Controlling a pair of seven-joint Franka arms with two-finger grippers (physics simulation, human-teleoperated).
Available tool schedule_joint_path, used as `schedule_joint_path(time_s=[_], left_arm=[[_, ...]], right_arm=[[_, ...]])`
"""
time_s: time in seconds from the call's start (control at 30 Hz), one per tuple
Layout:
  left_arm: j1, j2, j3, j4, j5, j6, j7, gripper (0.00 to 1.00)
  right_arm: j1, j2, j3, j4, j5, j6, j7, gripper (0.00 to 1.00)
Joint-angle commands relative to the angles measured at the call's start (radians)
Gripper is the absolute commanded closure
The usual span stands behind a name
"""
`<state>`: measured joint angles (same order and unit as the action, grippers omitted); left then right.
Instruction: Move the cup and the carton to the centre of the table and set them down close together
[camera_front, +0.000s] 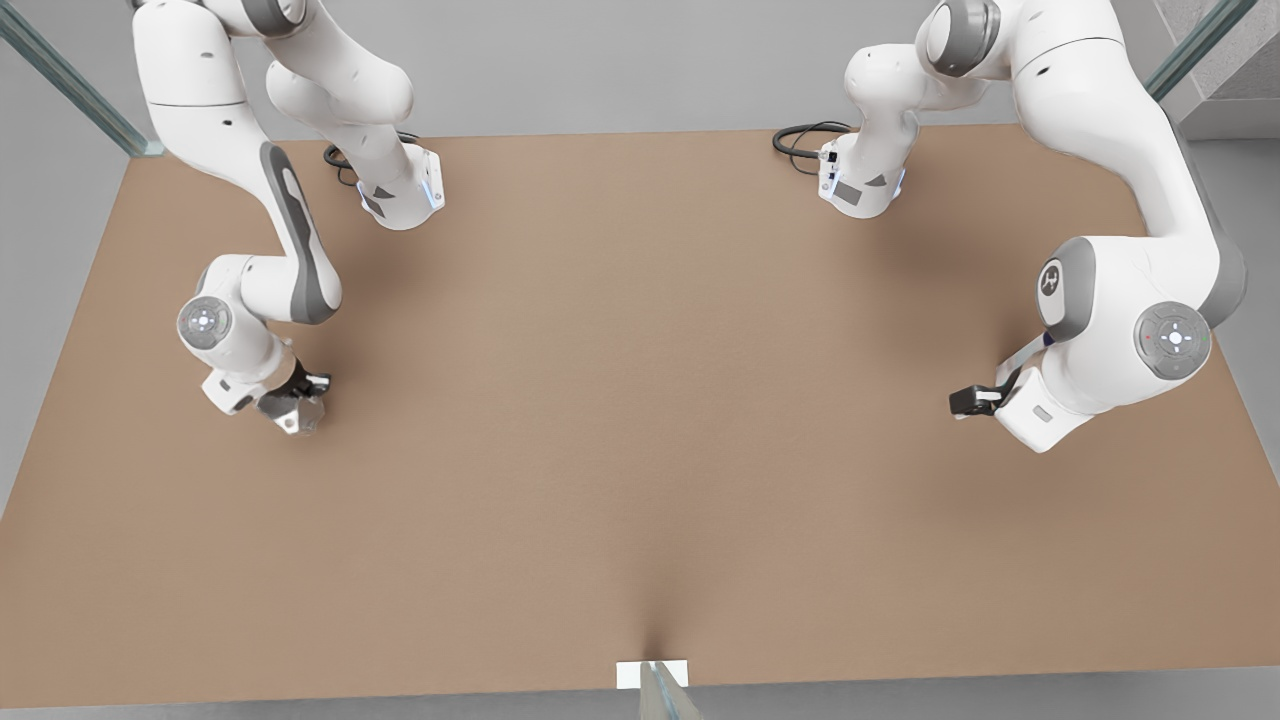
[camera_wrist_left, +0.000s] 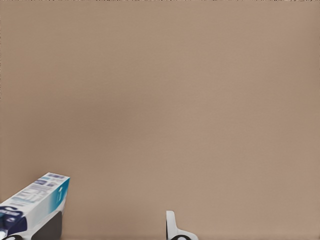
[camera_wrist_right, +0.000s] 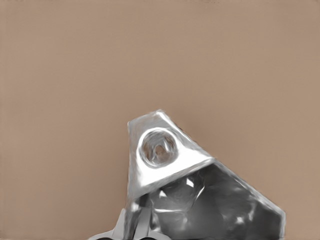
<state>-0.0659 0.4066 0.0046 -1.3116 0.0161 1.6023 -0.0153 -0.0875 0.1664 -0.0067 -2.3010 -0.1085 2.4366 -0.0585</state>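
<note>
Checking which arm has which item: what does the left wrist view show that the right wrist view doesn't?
Left wrist view alone: the white and light-blue printed carton, by the open fingers of the left gripper. Right wrist view alone: the faceted pale grey cup, close under the camera. Both: the plain matte brown table top.

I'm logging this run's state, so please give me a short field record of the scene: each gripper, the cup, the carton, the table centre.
right gripper: at the front view's left, low over the table, closed on the cup
cup: in the right gripper, away from the centre
left gripper: at the front view's right, low over the table
carton: right beside the left gripper
table centre: bare, nothing set down yet
</note>
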Motion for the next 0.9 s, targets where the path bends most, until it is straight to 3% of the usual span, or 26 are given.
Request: schedule_joint_path(time_s=[0.0, 0.37, 0.5, 0.63, 0.87], left_arm=[[0.0, 0.0, 0.0, 0.0, -0.001, -0.001, 0.0, 0.0], [0.002, 0.008, 0.008, 0.0, -0.002, 0.022, 0.0, 0.0], [0.005, 0.008, 0.009, 0.0, -0.002, 0.022, 0.002, 0.0], [0.003, -0.003, 0.009, 0.0, 0.001, 0.013, -0.002, 0.0], [0.003, -0.045, 0.011, -0.002, 0.001, -0.005, -0.003, 0.0]], right_arm=[[0.028, -0.001, -0.001, 0.005, -0.01, -0.001, 0.008, 0.79], [0.287, 0.082, 0.017, 0.169, 0.003, -0.004, 0.051, 0.79], [0.485, 0.275, 0.017, 0.459, 0.006, -0.06, 0.195, 0.79], [0.522, 0.36, 0.045, 0.696, 0.044, -0.234, 0.204, 0.79], [0.621, 0.501, 0.047, 0.913, 0.098, -0.333, 0.299, 0.79]])
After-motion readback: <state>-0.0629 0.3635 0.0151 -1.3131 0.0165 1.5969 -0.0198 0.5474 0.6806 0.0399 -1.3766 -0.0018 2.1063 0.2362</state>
